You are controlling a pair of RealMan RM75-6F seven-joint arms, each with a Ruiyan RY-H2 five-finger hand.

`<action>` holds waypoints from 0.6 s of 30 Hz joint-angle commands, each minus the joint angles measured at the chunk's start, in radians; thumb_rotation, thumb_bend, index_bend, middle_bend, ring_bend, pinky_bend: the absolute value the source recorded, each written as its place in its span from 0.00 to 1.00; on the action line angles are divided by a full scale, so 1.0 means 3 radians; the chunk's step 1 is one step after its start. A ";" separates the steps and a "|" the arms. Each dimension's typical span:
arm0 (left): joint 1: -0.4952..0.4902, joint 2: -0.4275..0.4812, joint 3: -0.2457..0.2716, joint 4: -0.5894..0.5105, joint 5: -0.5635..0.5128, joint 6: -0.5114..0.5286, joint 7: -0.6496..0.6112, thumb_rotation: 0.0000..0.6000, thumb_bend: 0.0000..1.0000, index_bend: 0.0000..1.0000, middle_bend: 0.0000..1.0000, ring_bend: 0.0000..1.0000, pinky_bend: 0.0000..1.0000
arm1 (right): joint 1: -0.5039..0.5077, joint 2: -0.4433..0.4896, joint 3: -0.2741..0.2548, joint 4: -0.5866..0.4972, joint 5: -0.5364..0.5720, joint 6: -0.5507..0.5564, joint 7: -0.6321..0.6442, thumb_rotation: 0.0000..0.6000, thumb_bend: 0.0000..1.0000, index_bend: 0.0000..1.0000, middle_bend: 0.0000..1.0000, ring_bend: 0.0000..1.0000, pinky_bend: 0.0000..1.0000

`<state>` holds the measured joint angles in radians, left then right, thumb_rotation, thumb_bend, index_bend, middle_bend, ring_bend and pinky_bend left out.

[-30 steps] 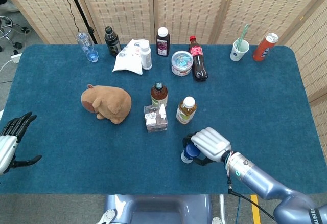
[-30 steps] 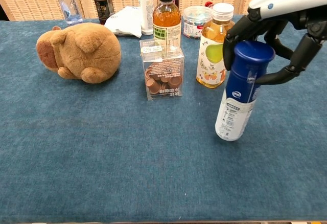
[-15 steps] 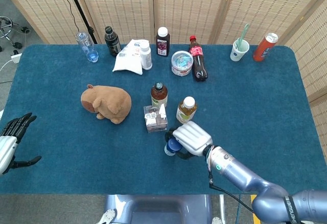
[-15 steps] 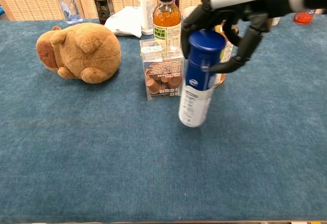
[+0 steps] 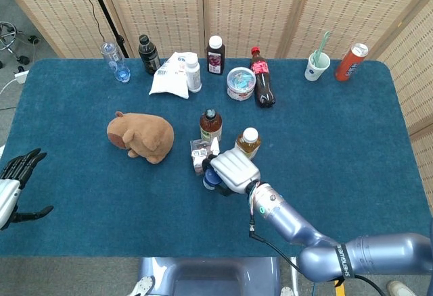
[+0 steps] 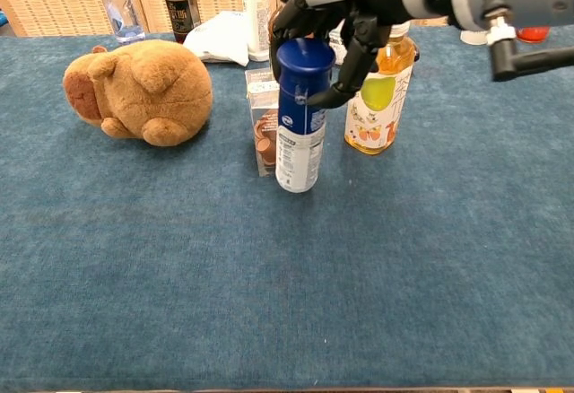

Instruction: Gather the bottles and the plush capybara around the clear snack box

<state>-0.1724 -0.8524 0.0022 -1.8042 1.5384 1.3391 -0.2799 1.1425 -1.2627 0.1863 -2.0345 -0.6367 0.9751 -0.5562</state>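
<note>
Head view: the right hand [image 5: 233, 170] grasps a blue-capped bottle [image 5: 211, 179] just near of the clear snack box [image 5: 201, 153]; the left hand [image 5: 13, 181] rests released, far left.

Chest view: the bottle is held upright just in front of the box; released carelessly, it could topple toward the plush capybara [image 6: 139, 91].

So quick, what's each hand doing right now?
Left hand: open, holding nothing.
Right hand: gripping the blue-capped bottle by its top.
</note>
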 commanded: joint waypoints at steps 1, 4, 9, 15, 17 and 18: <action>-0.0003 0.0001 0.0000 0.0001 -0.0002 -0.0006 -0.0007 1.00 0.15 0.00 0.00 0.00 0.00 | 0.0060 -0.0076 0.0007 0.0018 0.0089 0.0063 -0.0078 1.00 0.95 0.50 0.45 0.44 0.66; -0.0003 0.0001 0.0000 0.0006 -0.0003 -0.0006 -0.0011 1.00 0.15 0.00 0.00 0.00 0.00 | 0.0107 -0.0136 -0.0004 0.0025 0.0153 0.0101 -0.0151 1.00 0.95 0.50 0.45 0.44 0.66; 0.0003 0.0007 0.0002 0.0016 0.0003 0.0006 -0.0034 1.00 0.15 0.00 0.00 0.00 0.00 | 0.0195 -0.0180 -0.0025 0.0047 0.0309 0.0131 -0.0287 1.00 0.95 0.50 0.45 0.44 0.66; 0.0010 0.0017 0.0000 0.0045 0.0005 0.0022 -0.0093 1.00 0.15 0.00 0.00 0.00 0.00 | 0.0334 -0.0122 -0.0038 0.0013 0.0657 0.0122 -0.0452 1.00 0.95 0.49 0.45 0.44 0.66; 0.0010 0.0017 0.0002 0.0050 0.0012 0.0023 -0.0102 1.00 0.15 0.00 0.00 0.00 0.00 | 0.0357 -0.0111 -0.0043 -0.0001 0.0715 0.0122 -0.0472 1.00 0.95 0.49 0.45 0.44 0.66; 0.0010 0.0018 0.0004 0.0051 0.0015 0.0023 -0.0107 1.00 0.15 0.00 0.00 0.00 0.00 | 0.0365 -0.0106 -0.0046 -0.0008 0.0736 0.0120 -0.0478 1.00 0.95 0.49 0.45 0.44 0.66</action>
<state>-0.1693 -0.8471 0.0032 -1.7890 1.5427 1.3461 -0.3118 1.2458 -1.2984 0.1743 -2.0328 -0.4245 1.0114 -0.6939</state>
